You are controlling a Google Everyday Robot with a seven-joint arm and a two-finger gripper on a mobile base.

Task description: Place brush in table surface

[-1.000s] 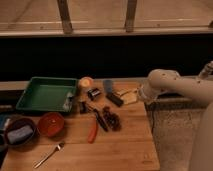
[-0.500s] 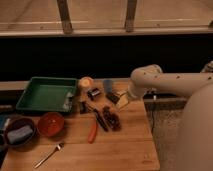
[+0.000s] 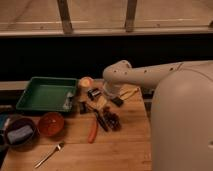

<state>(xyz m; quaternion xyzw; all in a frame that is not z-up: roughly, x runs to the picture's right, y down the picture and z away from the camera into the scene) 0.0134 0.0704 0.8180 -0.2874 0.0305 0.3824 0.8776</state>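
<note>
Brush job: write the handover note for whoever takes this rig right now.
The gripper is at the arm's end, low over the back of the table surface, close to the small can. It is well apart from the brush, so it holds no brush.
The brush lies flat on the wood beside the orange carrot-shaped piece, outside the green tray.
Done: the arm is over the table, nothing more.
Left: probably reach the brush, grasp it, and set it down on bare wood.
</note>
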